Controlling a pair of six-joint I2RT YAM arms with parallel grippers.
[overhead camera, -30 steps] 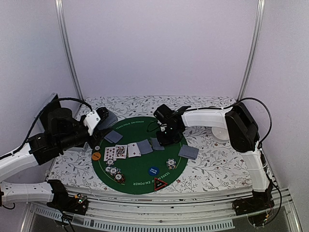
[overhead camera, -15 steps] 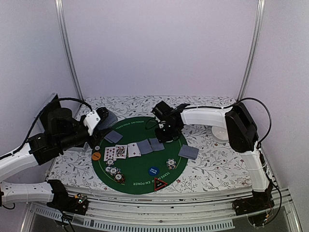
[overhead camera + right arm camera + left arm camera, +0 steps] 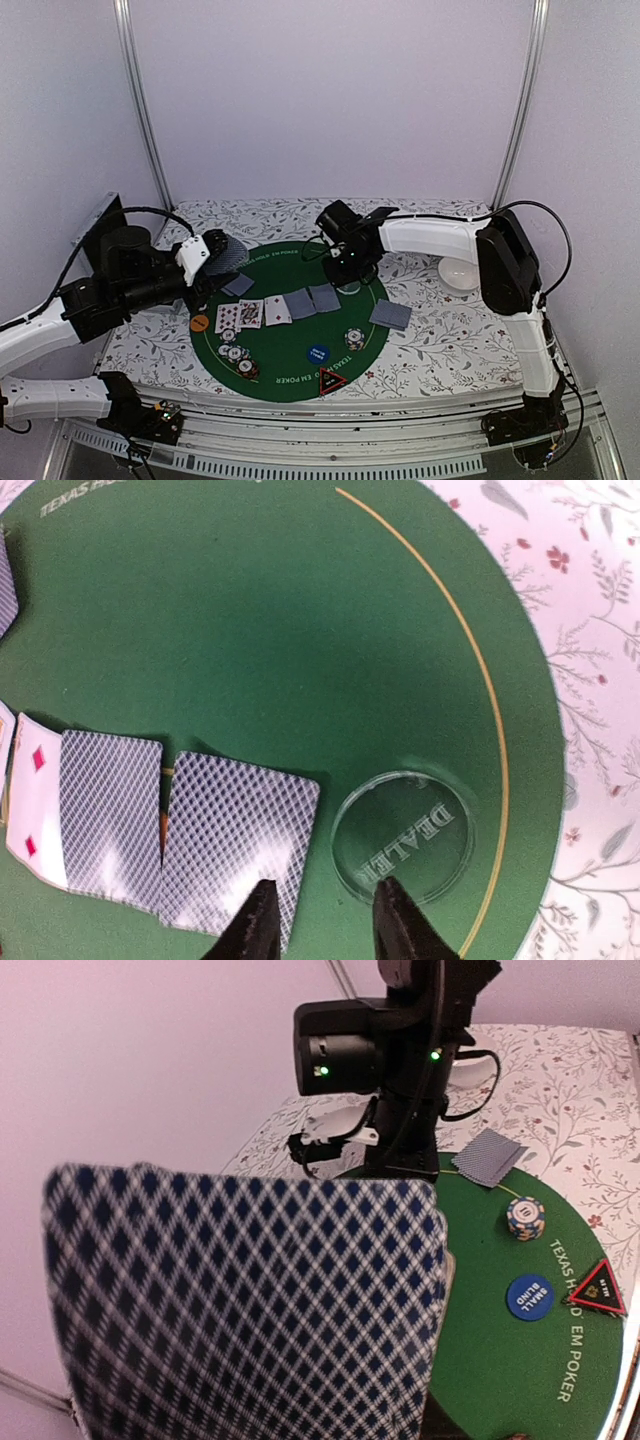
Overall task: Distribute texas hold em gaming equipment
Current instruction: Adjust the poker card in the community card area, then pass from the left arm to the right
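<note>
Right wrist view: the right claw [image 3: 322, 905] hangs slightly spread above the clear dealer disc [image 3: 403, 835] and a face-down card [image 3: 235, 835] on the green mat [image 3: 300, 630]. At the left, the left claw [image 3: 220, 252] pinches a stack of blue-checked cards [image 3: 250, 1300].

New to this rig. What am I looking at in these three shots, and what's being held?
Two robot arms, each ending in a two-finger gripper, work over a round green poker mat. The wide picture looks down from above and behind; the other two come from cameras on the wrists. On the mat lie dealt cards, chips, a blue button, a triangle marker and a clear dealer disc; an orange button sits at its rim. The left gripper holds blue-backed cards, filling its view. The right gripper is open and empty, close to the disc.
</note>
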